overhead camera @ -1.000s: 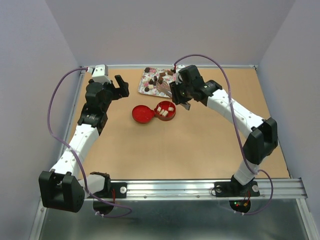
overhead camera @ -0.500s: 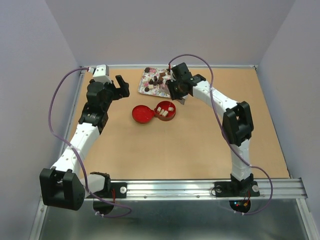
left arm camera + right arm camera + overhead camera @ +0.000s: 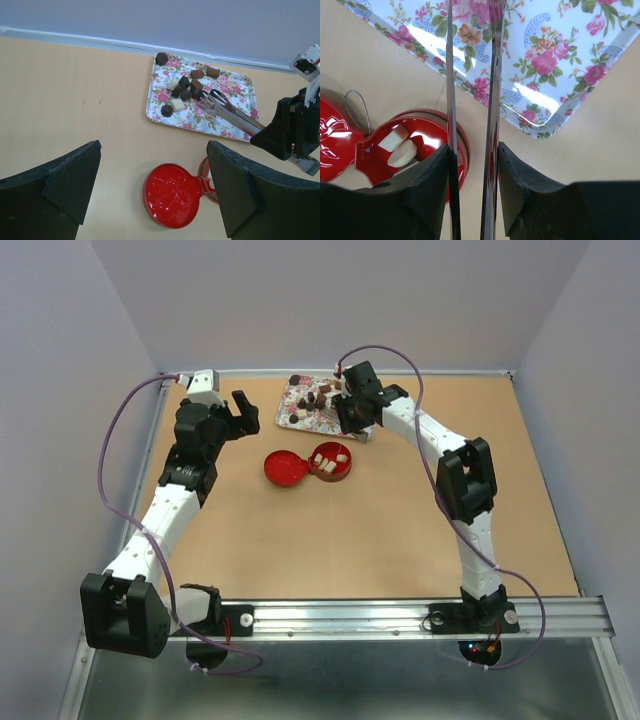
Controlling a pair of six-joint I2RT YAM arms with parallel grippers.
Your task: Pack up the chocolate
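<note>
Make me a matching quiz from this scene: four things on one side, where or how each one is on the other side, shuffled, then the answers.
Things:
1. tongs
2. red lid
3. flowered tray
4. left gripper

Place or state:
A. open, holding nothing
B. lying flat beside the red tin
C. carrying loose chocolates
D. clamped in the right gripper

Pairs: 1-D, 2-B, 3-C, 4-A.
</note>
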